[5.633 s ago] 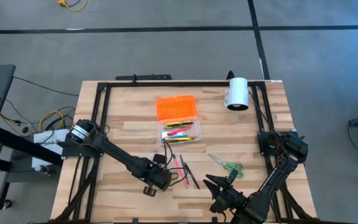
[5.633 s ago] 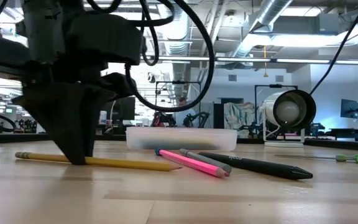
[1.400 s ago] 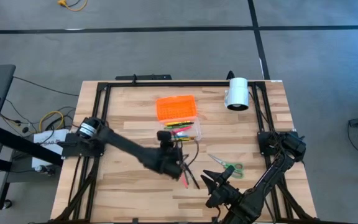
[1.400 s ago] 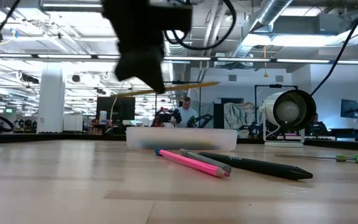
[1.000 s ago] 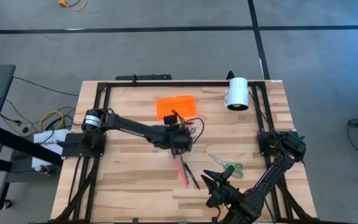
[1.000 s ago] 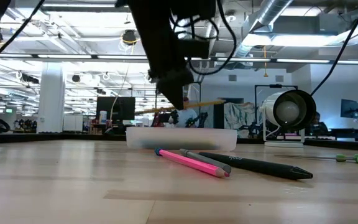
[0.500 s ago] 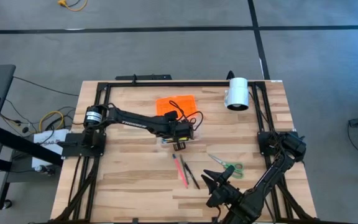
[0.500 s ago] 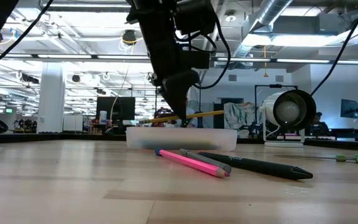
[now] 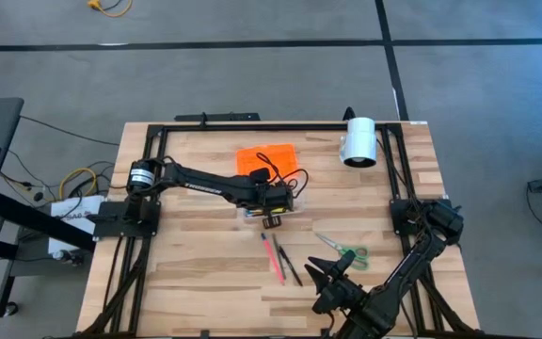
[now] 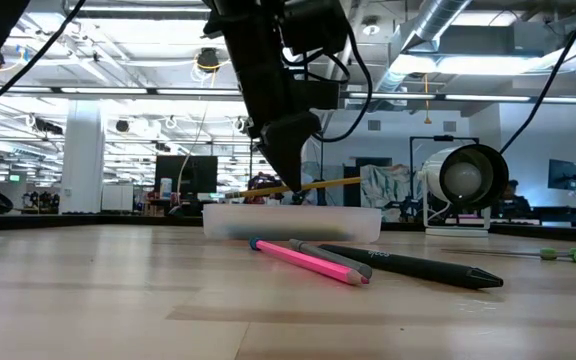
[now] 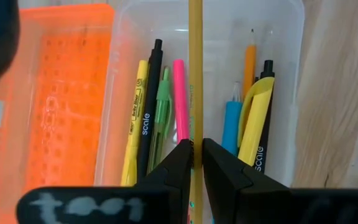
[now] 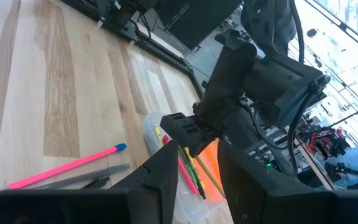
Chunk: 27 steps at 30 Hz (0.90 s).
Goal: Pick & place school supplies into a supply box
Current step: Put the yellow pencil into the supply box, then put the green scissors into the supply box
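My left gripper (image 9: 270, 215) hangs over the clear supply box (image 10: 291, 222), shut on a yellow pencil (image 10: 323, 184). The box (image 11: 291, 37) holds several pens and pencils: yellow, black, green, pink, blue, orange. Its ridged orange lid (image 9: 266, 155) lies open on the box's far side. A pink pen (image 10: 308, 260), a grey pencil (image 10: 333, 257) and a black pen (image 10: 418, 266) lie flat on the table, nearer than the box. Green-handled scissors (image 9: 346, 250) lie to their right. My right gripper (image 9: 332, 276) waits open near the near edge. My left gripper pinches the yellow pencil near its middle (image 11: 196, 134) between the two fingers (image 11: 178, 163). The fingers come from above, pointing down, and lie across the pencil. The pencil is lifted clear and nearly level, just above the box's rim and lengthwise over the box.
A white cylinder (image 9: 358, 141) lies at the table's far right, beside the black frame rail (image 9: 252, 127). Bare wood spreads left of the box and along the near left of the table (image 9: 177, 273).
My left gripper, still shut on the yellow pencil, moved a good way toward the far edge and came up over the box. The pencil rose from the table to just above the rim. In the last half second it has kept still.
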Available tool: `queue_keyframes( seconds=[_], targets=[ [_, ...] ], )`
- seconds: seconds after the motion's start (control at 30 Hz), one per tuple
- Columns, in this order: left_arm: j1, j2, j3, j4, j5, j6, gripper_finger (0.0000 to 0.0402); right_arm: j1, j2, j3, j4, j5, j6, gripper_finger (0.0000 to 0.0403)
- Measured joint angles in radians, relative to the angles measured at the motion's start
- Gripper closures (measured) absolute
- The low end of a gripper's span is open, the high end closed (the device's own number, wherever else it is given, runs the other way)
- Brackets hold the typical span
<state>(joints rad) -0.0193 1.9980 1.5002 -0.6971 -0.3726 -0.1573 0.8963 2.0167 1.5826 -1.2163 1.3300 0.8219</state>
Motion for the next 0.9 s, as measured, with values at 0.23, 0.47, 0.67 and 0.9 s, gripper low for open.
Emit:
queue_keyframes(
  seconds=[0.23,0.47,0.67,0.9],
  targets=[
    [0.0,0.0,0.0,-0.001,-0.019,0.006,0.0374,0.0,0.0,0.0,0.0,-0.001,0.0,0.0294],
    [0.0,0.0,0.0,-0.009,-0.06,0.018,0.033,0.0,0.0,0.0,0.0,-0.007,0.0,0.0294],
    [0.0,0.0,0.0,-0.009,-0.087,0.021,0.0267,0.0,0.0,0.0,-0.001,-0.02,0.0,0.0294],
    [-0.017,0.0,0.001,-0.049,-0.104,0.043,0.0242,0.0,0.0,0.0,-0.003,-0.024,0.001,0.0294]
  ],
)
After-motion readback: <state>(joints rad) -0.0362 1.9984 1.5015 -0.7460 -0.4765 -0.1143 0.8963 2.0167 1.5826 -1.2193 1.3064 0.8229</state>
